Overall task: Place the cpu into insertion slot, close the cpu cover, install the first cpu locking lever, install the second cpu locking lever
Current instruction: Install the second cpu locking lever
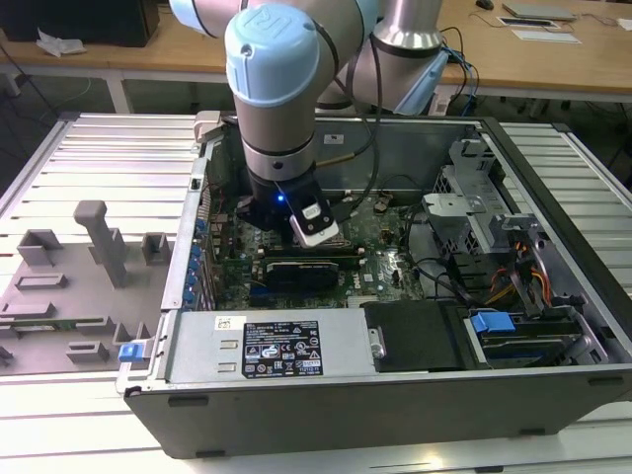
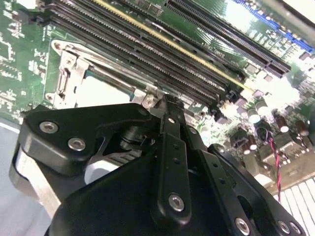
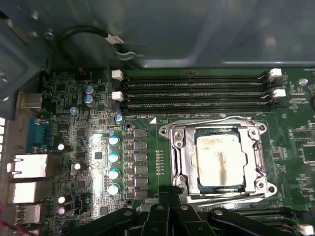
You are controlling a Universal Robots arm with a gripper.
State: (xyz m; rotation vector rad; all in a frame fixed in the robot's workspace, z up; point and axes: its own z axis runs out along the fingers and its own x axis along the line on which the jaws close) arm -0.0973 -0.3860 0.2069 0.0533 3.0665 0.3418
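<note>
**Q:** Where do things stand, and what worries you?

**A:** In the first wrist view the cpu (image 3: 220, 162) lies right of centre, seated in the insertion slot (image 3: 204, 185). The cpu cover (image 3: 216, 127) is down flat around it. My gripper (image 3: 171, 189) is at the bottom edge, just beside the cover's lower left corner. Its fingers are drawn together, with nothing visible between them. I cannot tell whether either locking lever is hooked.

**Q:** So the risk?

**A:** To the left stand the blue-topped capacitors (image 3: 113, 164), and above run the memory slots (image 3: 197, 91). My judgement: a sideways slip off thin springy wire could knock those parts. Pressing on the frame itself could bend it against the chip. An unhooked lever may also snap upward.

**Q:** And the setting?

**A:** In the exterior view a grey fixture tray (image 1: 69, 286) lies at the left on a ribbed metal table (image 1: 59, 138). The open computer case (image 1: 395, 415) fills the middle and right, with my arm (image 1: 281, 89) reaching down into it. Wooden desks (image 1: 553, 59) run along the top.
</note>
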